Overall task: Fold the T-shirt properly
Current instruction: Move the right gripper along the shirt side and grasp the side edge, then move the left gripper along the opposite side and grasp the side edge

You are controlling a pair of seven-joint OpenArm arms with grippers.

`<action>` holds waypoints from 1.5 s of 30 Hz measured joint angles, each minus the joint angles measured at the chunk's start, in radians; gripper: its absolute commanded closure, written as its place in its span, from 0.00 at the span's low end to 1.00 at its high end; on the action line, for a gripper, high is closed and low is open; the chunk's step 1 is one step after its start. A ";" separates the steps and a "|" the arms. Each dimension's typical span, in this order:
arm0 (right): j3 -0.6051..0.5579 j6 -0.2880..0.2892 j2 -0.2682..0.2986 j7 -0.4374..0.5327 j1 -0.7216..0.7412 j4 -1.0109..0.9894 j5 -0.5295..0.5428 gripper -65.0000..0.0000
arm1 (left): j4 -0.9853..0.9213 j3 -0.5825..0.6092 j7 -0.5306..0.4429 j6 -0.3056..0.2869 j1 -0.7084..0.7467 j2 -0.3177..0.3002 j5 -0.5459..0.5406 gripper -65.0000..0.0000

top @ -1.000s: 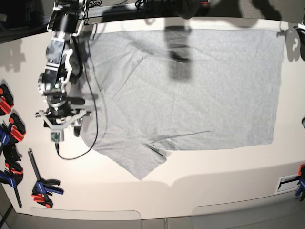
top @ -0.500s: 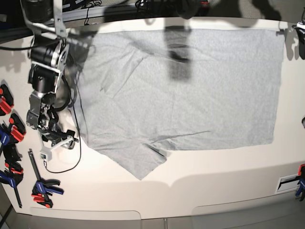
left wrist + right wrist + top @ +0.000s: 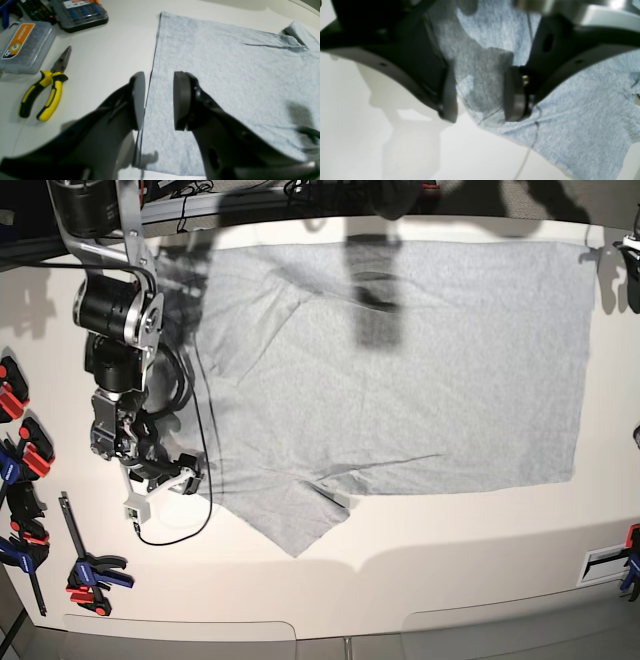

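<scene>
The light grey T-shirt (image 3: 400,370) lies spread flat on the white table, plain side up, with one sleeve pointing toward the front edge. My right gripper (image 3: 172,478) is at the shirt's left edge, just above that sleeve. In the right wrist view my right gripper (image 3: 481,100) is open, its jaws straddling the shaded edge of the T-shirt (image 3: 582,120). In the left wrist view my left gripper (image 3: 158,100) is open over the straight hem of the T-shirt (image 3: 225,75), with nothing pinched between its fingers.
Red, blue and black clamps (image 3: 20,450) line the table's left edge, one more (image 3: 95,570) nearer the front. A thin cable (image 3: 170,530) trails from the right wrist. Yellow-handled pliers (image 3: 43,97) and plastic boxes (image 3: 25,45) lie beside the hem.
My right gripper swung out left and down, away from the shirt, then came back right to the shirt's left edge. The cloth along that edge shifted slightly. The rest of the shirt is unchanged.
</scene>
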 measured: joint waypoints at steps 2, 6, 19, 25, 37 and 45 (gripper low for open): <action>0.000 0.000 0.000 -0.005 -0.002 0.000 0.000 0.77 | 0.000 0.000 -0.001 0.000 -0.011 0.000 -0.002 0.73; 0.000 0.000 -0.001 -0.011 -0.005 0.000 0.002 1.00 | 0.000 0.000 0.003 0.000 -0.060 -0.006 -0.005 0.73; 0.000 0.008 -0.004 -0.017 -0.005 0.000 -0.003 1.00 | -0.139 0.180 -0.002 0.163 -0.345 -0.198 0.114 0.73; 0.000 0.014 -0.006 -0.016 -0.005 -0.001 -0.002 1.00 | -0.471 0.368 -0.007 0.169 -0.610 -0.255 0.118 0.73; 0.000 0.016 -0.006 -0.018 -0.005 -0.001 -0.002 1.00 | -1.175 0.542 -0.066 0.177 -1.084 -0.201 0.065 0.73; 0.000 0.016 -0.006 -0.021 -0.006 -0.001 -0.002 1.00 | -1.371 0.542 -0.150 0.187 -1.183 -0.125 0.066 0.73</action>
